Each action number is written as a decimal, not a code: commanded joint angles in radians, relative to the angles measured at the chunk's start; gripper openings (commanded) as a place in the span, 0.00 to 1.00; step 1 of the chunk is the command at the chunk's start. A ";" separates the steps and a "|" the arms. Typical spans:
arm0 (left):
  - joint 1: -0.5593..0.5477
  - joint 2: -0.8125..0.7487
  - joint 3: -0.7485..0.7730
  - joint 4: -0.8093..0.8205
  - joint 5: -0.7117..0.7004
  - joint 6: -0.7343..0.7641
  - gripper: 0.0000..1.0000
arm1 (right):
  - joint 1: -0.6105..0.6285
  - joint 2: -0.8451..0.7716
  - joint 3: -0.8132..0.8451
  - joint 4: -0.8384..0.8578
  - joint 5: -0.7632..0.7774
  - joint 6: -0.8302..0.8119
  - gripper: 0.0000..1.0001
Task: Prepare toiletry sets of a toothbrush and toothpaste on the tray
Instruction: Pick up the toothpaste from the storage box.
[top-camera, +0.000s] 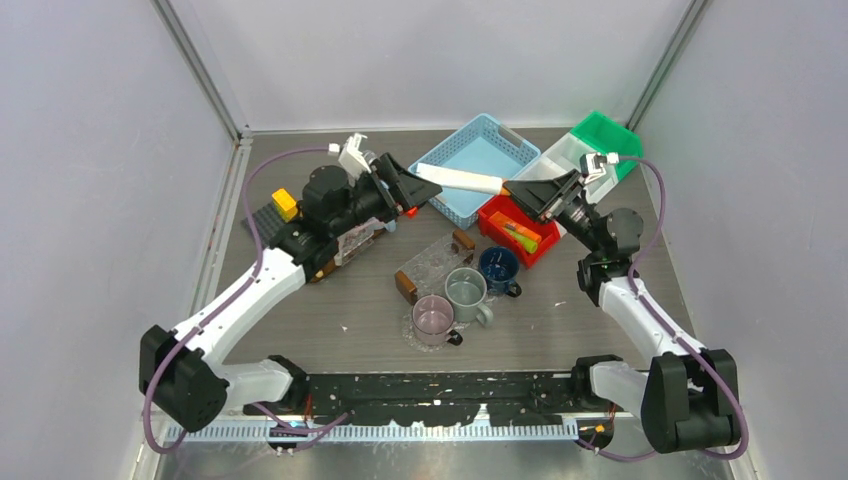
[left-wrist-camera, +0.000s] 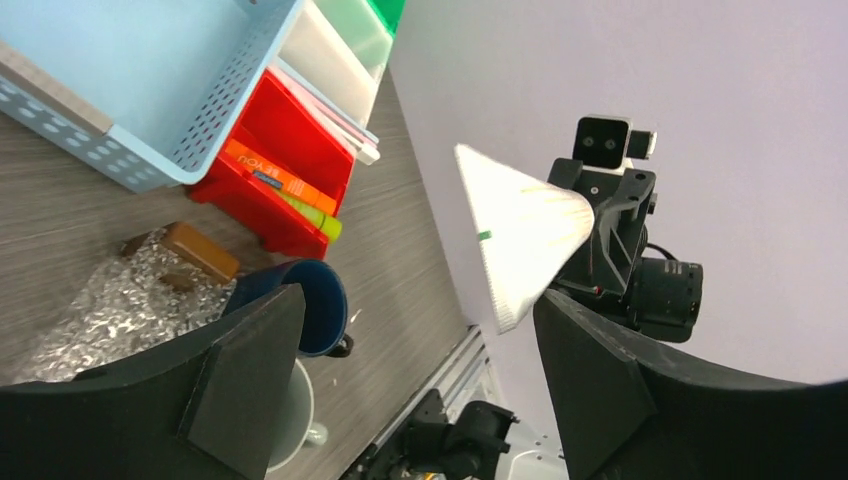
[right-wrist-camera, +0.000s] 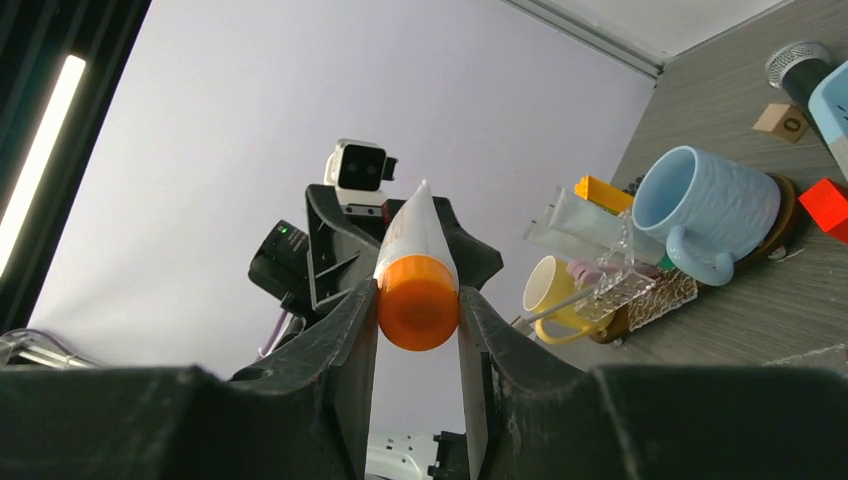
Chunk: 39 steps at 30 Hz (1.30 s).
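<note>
Presently the tube (top-camera: 460, 179) hangs level over the basket (top-camera: 497, 126), long axis running arm to arm, the right gripper (right-wrist-camera: 418, 300) clamped on its orange cap, the left gripper (top-camera: 424, 185) spread wide at the crimped end, holding nothing.

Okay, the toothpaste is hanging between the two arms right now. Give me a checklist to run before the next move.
1. Right end effector grip on toothpaste tube: ok, shut on its orange cap.
2. Left end effector ready to receive: ok, open wide.
3. Crimped tail lined up with the left opening: not yet. Deep enough to grasp: cannot tell.
4. Tube clear of blue basket: ok, held above it.
5. Bare space on tray: ok, though mugs crowd its near side.
</note>
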 joint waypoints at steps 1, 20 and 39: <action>-0.013 0.020 0.032 0.168 -0.020 -0.123 0.86 | 0.021 -0.043 0.011 0.119 -0.018 0.008 0.01; -0.021 -0.033 -0.013 0.228 -0.054 -0.216 0.75 | 0.061 -0.049 -0.030 0.113 0.004 -0.053 0.01; -0.029 -0.073 -0.074 0.157 -0.036 -0.256 0.54 | 0.061 -0.060 -0.049 0.146 0.025 -0.090 0.01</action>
